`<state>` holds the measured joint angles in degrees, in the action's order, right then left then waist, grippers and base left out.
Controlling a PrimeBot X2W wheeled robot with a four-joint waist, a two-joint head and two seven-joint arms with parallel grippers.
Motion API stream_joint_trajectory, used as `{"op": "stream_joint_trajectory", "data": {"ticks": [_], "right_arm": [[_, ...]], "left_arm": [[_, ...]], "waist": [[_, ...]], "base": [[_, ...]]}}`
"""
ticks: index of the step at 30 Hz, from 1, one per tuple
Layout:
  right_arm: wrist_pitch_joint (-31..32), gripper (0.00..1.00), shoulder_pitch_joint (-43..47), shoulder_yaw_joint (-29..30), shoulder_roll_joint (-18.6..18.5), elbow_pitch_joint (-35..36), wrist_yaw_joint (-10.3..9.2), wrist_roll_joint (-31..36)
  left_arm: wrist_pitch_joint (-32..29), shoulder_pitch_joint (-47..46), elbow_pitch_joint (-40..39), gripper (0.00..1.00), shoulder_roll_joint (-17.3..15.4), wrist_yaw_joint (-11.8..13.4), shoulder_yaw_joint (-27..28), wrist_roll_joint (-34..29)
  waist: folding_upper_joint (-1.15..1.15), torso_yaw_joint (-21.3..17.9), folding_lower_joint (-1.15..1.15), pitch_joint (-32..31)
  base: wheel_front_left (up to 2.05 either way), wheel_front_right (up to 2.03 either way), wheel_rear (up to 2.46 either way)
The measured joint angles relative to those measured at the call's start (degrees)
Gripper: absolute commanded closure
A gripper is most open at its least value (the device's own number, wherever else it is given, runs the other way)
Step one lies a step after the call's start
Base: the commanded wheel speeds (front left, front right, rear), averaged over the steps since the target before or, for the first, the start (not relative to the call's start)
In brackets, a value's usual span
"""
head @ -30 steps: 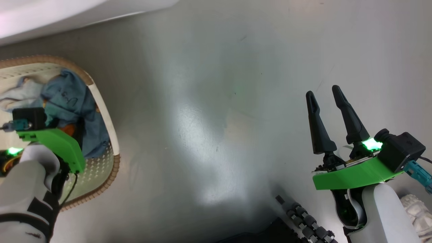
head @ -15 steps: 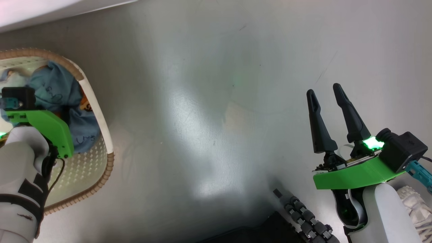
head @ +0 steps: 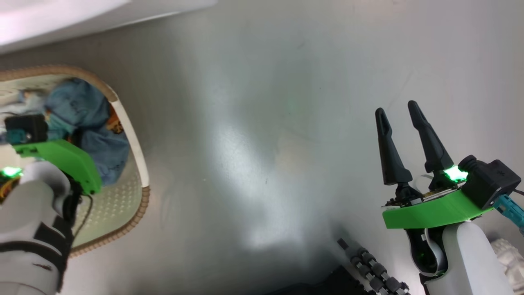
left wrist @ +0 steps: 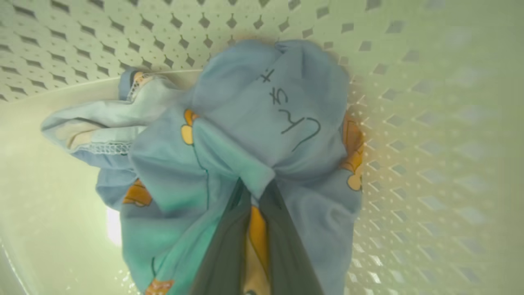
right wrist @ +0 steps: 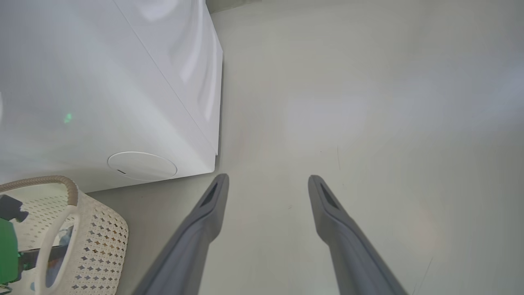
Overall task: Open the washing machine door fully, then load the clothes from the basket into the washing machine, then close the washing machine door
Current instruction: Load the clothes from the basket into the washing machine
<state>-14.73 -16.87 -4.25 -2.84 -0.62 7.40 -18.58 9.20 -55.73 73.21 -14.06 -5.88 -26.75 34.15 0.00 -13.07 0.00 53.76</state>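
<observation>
The cream perforated basket (head: 138, 176) with its brown woven rim sits on the floor at the left. Inside it lie the light blue clothes (head: 88, 119) with orange print. My left gripper (left wrist: 256, 192) reaches down into the basket, shut on a fold of the clothes (left wrist: 262, 123), its fingers pinching the bunched fabric. My right gripper (head: 396, 107) hangs open over bare floor at the right, nothing between its fingers (right wrist: 204, 221). The white washing machine (right wrist: 102, 82) with its round flap (right wrist: 142, 165) stands behind the basket (right wrist: 98, 241). The washing machine door is out of view.
Glossy grey floor (head: 262, 143) stretches between basket and right arm. My dark base with small rollers (head: 368, 266) shows at the bottom edge. A white textured object (head: 507, 258) lies at the lower right. The washing machine's lower edge (head: 49, 20) runs along the top left.
My left gripper has shut on the blue clothes in the basket. The head camera shifted slightly. The right arm holds its place, still open.
</observation>
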Motion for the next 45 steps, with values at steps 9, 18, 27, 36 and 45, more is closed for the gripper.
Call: {"op": "stream_joint_trajectory", "data": {"ticks": [9,18,27,36,45], "right_arm": [[0.00,0.00,-1.02,0.88,-0.02,-0.47,0.00,1.22],[0.00,0.00,-1.01,0.68,-0.08,-2.93,0.00,2.01],[0.00,0.00,-0.64,0.92,-0.15,-4.99,0.00,2.48],[0.00,0.00,1.92,1.16,-0.18,-6.72,0.00,2.55],[0.00,0.00,4.24,1.34,-0.18,-7.73,0.00,2.63]], "left_arm": [[4.93,4.83,-2.02,1.00,2.22,-1.04,1.20,2.36],[5.02,14.02,-14.96,1.00,2.66,-1.29,7.43,2.31],[5.02,23.77,-25.92,1.00,5.45,-1.45,14.58,-2.38],[5.02,30.05,-35.29,1.00,8.11,-1.45,19.25,-6.11],[5.34,35.95,-44.99,1.00,9.21,-1.45,21.73,-9.81]], "waist": [[0.00,2.50,0.00,-5.06],[0.00,5.67,0.00,-11.64],[0.00,8.79,0.00,-18.42],[0.00,10.83,0.00,-24.80],[0.00,12.26,0.00,-31.13]], "base": [[0.00,0.00,0.00],[0.00,0.00,0.00],[0.00,0.00,0.00],[0.00,0.00,0.00],[0.00,0.00,0.00]]}}
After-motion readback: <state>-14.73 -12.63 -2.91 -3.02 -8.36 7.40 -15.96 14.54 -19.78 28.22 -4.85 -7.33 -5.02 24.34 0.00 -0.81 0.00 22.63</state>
